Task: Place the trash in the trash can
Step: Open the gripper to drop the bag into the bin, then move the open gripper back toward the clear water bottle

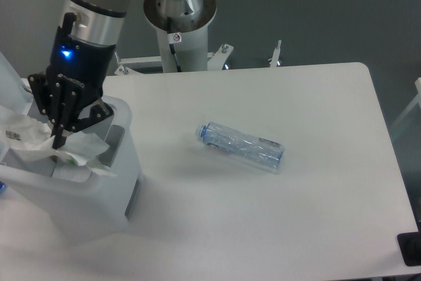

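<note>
The trash can (85,195), a boxy white bin with a grey side panel, stands at the table's left edge with its top open. My gripper (59,137) hangs over the opening, its black fingers closed on the crumpled white wrapper (29,141). The wrapper spreads across the can's mouth and partly inside it. The crushed clear bottle (242,147) lies on its side near the middle of the table, bluish cap pointing left, well to the right of the gripper.
The arm's white base column (179,18) stands behind the table's far edge. A black object (410,248) sits at the front right corner. The white table (316,215) ends near the frame's right side.
</note>
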{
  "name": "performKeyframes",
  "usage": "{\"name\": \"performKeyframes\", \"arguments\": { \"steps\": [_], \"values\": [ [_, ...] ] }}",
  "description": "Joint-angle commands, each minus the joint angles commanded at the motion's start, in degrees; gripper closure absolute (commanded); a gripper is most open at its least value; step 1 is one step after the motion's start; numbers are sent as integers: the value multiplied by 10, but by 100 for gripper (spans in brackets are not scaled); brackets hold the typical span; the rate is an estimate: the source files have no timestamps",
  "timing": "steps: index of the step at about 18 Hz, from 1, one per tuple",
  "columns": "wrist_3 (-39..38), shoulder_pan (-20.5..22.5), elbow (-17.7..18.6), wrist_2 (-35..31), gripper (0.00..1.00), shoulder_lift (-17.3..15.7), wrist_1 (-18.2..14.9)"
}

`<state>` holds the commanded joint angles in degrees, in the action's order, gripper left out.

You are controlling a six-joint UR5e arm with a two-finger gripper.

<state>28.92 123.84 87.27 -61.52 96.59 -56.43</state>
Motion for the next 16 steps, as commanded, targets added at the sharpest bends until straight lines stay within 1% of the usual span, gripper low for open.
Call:
{"name": "performKeyframes", "arguments": {
  "steps": [3, 5, 9, 11, 16],
  "values": [
    [-1, 0, 5, 0, 50, -4, 1],
    [-1, 0, 4, -3, 2, -4, 1],
    [0, 11, -2, -4, 0, -3, 1],
    [1, 28, -2, -4, 0, -4, 1],
    [18, 118, -10, -4, 0, -3, 2]
  ]
}}
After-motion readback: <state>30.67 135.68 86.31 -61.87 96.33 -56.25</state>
